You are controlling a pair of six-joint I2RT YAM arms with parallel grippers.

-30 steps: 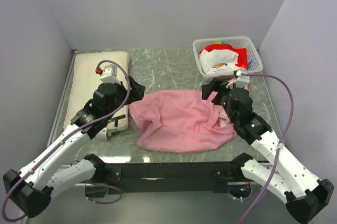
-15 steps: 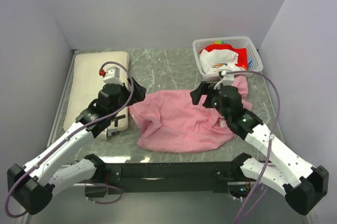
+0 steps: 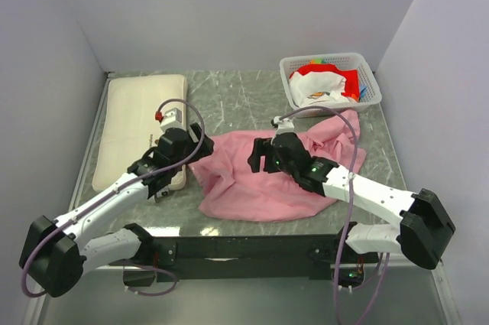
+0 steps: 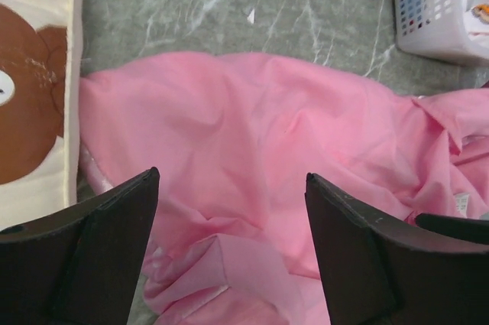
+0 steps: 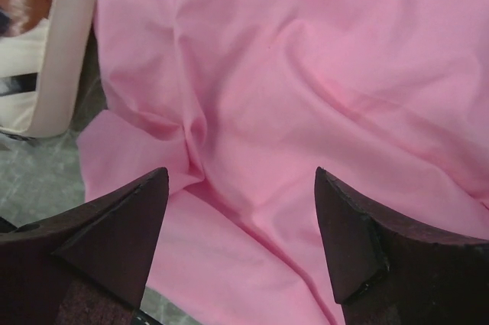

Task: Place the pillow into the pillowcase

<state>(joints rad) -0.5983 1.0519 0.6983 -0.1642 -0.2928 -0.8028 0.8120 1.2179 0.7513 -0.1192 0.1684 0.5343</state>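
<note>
The pink pillowcase (image 3: 263, 176) lies crumpled on the middle of the table. It fills the left wrist view (image 4: 252, 149) and the right wrist view (image 5: 306, 95). The cream pillow (image 3: 137, 118) lies along the table's left edge; its edge shows in the left wrist view (image 4: 46, 4) and the right wrist view (image 5: 65, 50). My left gripper (image 3: 200, 147) is open and empty over the pillowcase's left edge, next to the pillow. My right gripper (image 3: 258, 158) is open and empty above the middle of the pillowcase.
A white basket (image 3: 330, 61) with white, red and coloured cloth stands at the back right; its corner shows in the left wrist view (image 4: 435, 11). The table (image 3: 237, 99) is grey marble. Walls close in left, right and back.
My right gripper has moved left from the pillowcase's right part to over its middle. My left gripper has moved down and slightly right toward the pillowcase's left edge.
</note>
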